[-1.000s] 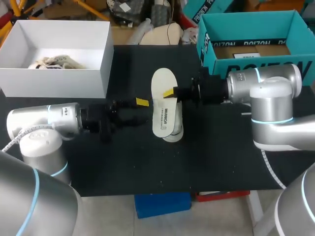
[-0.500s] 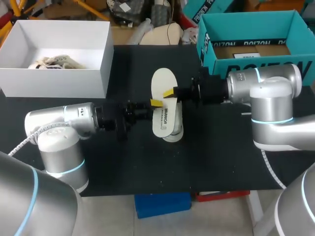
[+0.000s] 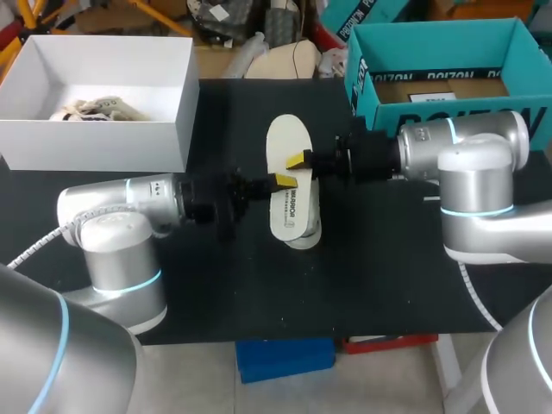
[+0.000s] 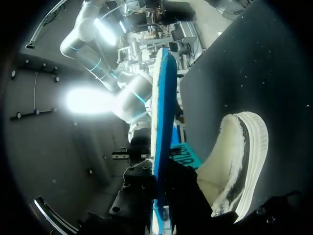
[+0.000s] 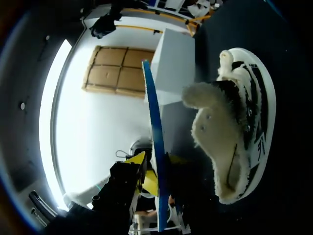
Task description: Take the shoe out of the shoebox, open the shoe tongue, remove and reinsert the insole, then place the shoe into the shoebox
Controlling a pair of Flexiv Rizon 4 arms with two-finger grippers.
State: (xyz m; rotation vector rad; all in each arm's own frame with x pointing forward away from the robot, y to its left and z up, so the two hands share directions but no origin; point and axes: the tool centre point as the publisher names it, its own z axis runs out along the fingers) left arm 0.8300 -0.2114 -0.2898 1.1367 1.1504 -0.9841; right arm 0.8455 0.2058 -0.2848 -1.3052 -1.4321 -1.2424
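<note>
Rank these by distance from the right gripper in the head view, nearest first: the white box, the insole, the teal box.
1. The insole, gripped by the right gripper itself, over the table's middle.
2. The teal box, at the far right corner, just beyond that arm.
3. The white box, at the far left, across the table.

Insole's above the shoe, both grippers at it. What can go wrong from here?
1. The right gripper pinches the thin white, blue-backed insole near one edge; with the left gripper close beside it, a bump may twist it loose.
2. The fleece-lined white shoe stands unheld on the black table, so pushing the insole in may shove or tip it.
</note>
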